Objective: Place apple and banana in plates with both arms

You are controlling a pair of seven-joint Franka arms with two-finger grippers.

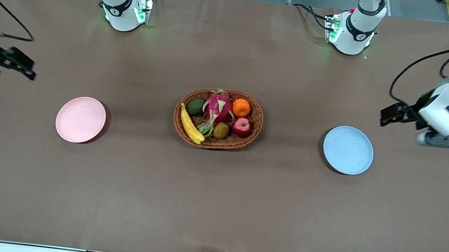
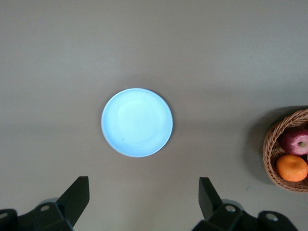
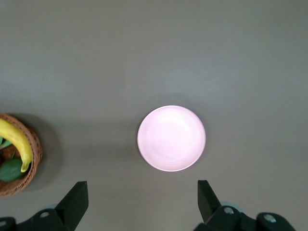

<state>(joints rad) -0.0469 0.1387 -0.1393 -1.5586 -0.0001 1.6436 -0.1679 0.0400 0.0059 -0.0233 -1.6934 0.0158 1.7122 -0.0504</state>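
Note:
The dark-red apple (image 1: 242, 126) and the yellow banana (image 1: 190, 125) lie in the wicker basket (image 1: 259, 123) at the table's middle. The pink plate (image 1: 80, 119) lies toward the right arm's end, the blue plate (image 1: 348, 150) toward the left arm's end; both are bare. My left gripper (image 1: 390, 114) is open and empty, up in the air beside the blue plate (image 2: 137, 122). My right gripper (image 1: 24, 64) is open and empty, up in the air beside the pink plate (image 3: 171, 138). The left wrist view shows the apple (image 2: 296, 141); the right wrist view shows the banana (image 3: 17, 142).
The basket also holds a pink dragon fruit (image 1: 218, 106), an orange (image 1: 241, 107), an avocado (image 1: 195, 107) and a kiwi (image 1: 221, 130). Both arm bases (image 1: 125, 9) stand along the table's edge farthest from the front camera. Brown table surface surrounds the plates.

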